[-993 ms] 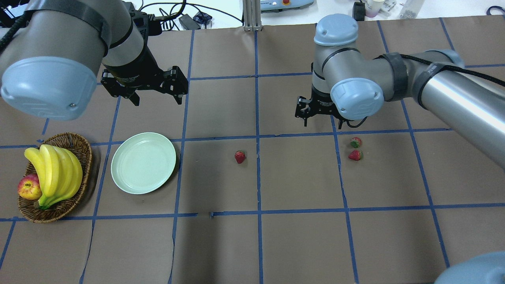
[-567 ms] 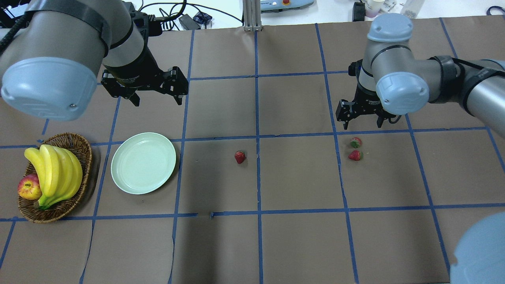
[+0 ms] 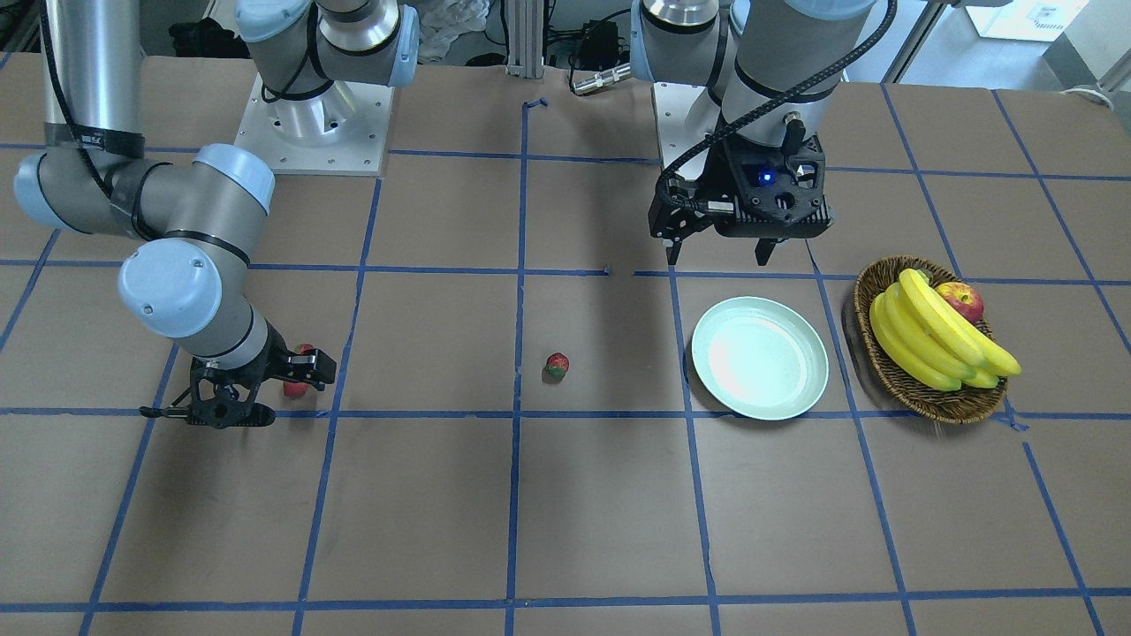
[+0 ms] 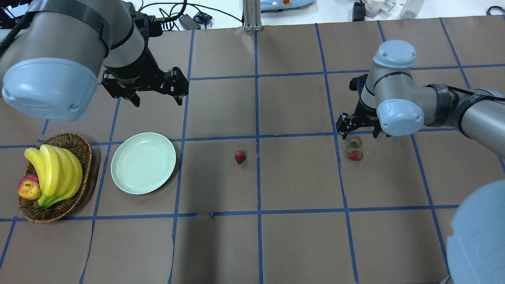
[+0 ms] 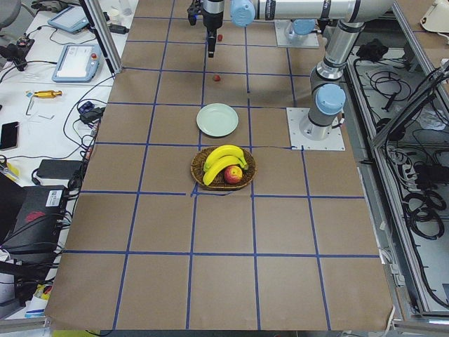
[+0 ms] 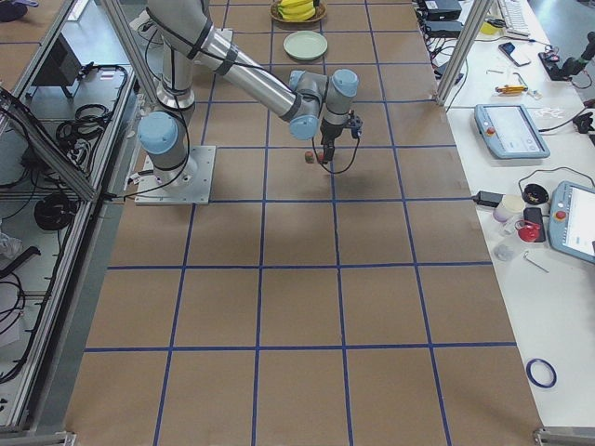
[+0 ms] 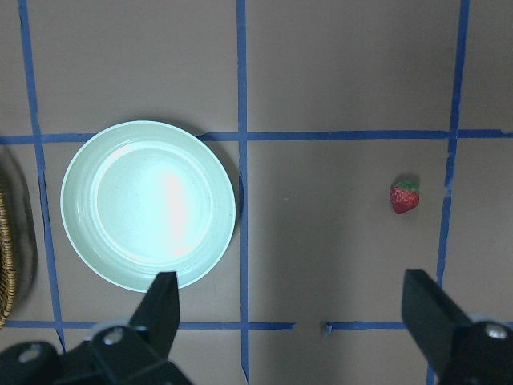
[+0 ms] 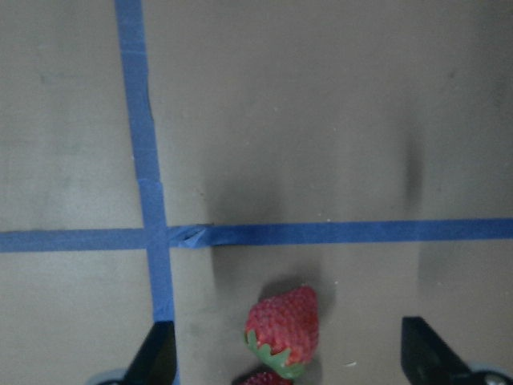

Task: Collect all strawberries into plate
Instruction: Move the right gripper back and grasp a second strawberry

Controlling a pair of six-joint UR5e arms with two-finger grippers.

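Wicker basket, bananas, apple

We see a brown counter gridded with blue tape, bearing a plate, a wicker basket beside it, one strawberry and, well apart, two strawberries close together.

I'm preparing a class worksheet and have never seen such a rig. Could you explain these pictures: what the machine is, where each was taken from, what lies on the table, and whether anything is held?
The machine is two robot arms at a table marked with blue tape; each arm ends in a two-fingered hand. Two pictures look down, one from behind the robot and one facing it; two are from the table's ends; two come from cameras on the wrists. On the table lie three strawberries, an empty plate, and a basket holding bananas and an apple. The left hand hangs open near the plate. The right hand, also open, is low at the pair of strawberries. Neither holds anything.
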